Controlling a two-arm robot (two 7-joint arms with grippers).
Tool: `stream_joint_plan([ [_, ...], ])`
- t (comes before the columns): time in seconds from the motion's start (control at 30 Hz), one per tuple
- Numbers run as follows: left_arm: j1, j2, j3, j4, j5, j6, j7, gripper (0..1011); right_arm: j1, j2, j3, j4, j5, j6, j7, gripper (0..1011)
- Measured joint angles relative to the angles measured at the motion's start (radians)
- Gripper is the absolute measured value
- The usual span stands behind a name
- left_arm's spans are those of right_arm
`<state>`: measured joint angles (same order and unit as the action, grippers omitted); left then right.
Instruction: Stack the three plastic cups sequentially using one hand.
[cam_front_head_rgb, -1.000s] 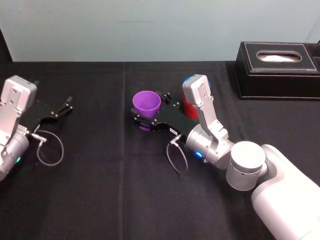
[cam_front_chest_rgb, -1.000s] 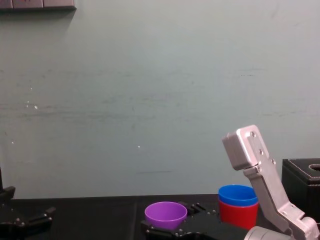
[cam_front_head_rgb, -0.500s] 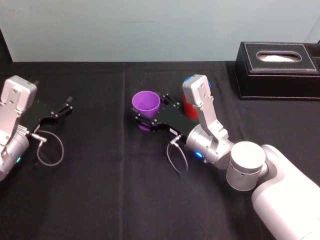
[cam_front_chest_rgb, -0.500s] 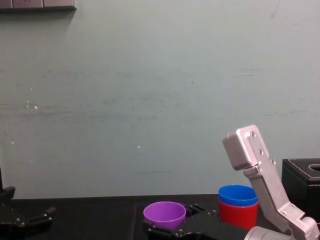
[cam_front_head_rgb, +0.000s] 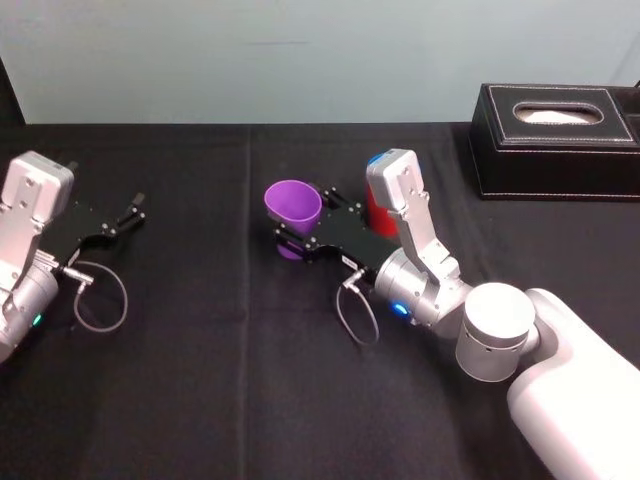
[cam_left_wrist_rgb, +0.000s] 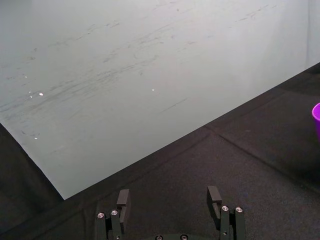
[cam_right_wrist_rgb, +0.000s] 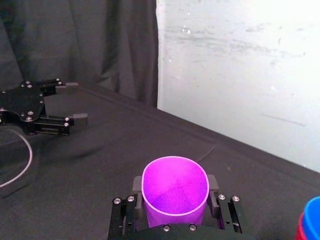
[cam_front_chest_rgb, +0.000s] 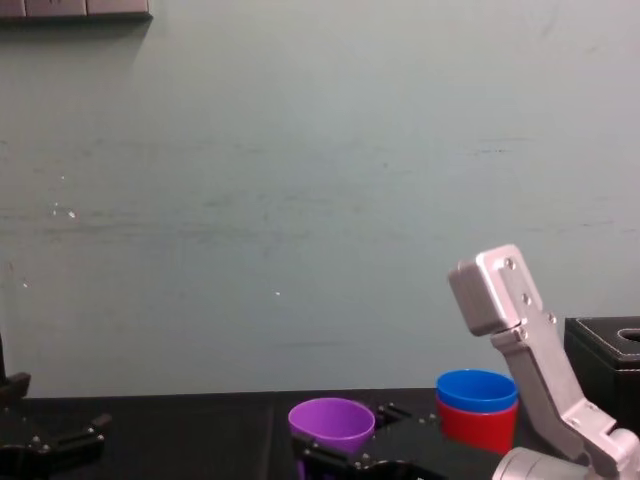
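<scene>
Head view puts the whole move on one line for you: the purple tapered plastic cup (cam_front_head_rgb: 292, 204) is mouth-up near the middle of the black-clothed table (cam_front_head_rgb: 200, 380), and its target stands just beside it on the right, at about the same depth.

That target is the blue plastic cup (cam_front_chest_rgb: 477, 388), already nested in the red plastic cup (cam_front_chest_rgb: 480, 426). Your right gripper (cam_right_wrist_rgb: 175, 187) has its flat jaws pinched on the purple cup's upper wall, one on each side, with the rim free above them. Whether the cup's base is off the cloth I cannot tell.

From the chest camera the blue rim stands higher than the purple rim. Judge it as lift first, then travel right, then lower straight down with the cup upright.

Your left gripper (cam_left_wrist_rgb: 168, 197) rests spread and empty at the far left, well apart. The black stitched tissue box (cam_front_head_rgb: 555, 140) sits far right, beyond the stack.
</scene>
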<state>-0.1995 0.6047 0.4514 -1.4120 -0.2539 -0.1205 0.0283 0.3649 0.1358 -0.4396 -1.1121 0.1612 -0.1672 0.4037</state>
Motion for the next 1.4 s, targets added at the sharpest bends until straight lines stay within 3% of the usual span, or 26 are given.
stream_joint_plan([
  [0.33, 0.0, 0.0, 0.0, 0.0, 0.0, 0.0, 0.0, 1005, -0.027, 0.029, 0.008, -0.111, -0.003, 0.039, -0.011, 720],
  [0.5, 0.0, 0.0, 0.0, 0.0, 0.0, 0.0, 0.0, 1005, -0.039, 0.049, 0.009, -0.183, -0.001, 0.093, -0.011, 722],
  [0.7, 0.0, 0.0, 0.0, 0.0, 0.0, 0.0, 0.0, 1005, -0.056, 0.083, 0.024, -0.308, 0.032, 0.195, -0.01, 722],
  [0.97, 0.0, 0.0, 0.0, 0.0, 0.0, 0.0, 0.0, 1005, -0.066, 0.125, 0.049, -0.416, 0.083, 0.286, -0.016, 722],
  [1.4, 0.0, 0.0, 0.0, 0.0, 0.0, 0.0, 0.0, 1005, -0.068, 0.186, 0.087, -0.471, 0.132, 0.325, -0.032, 721],
])
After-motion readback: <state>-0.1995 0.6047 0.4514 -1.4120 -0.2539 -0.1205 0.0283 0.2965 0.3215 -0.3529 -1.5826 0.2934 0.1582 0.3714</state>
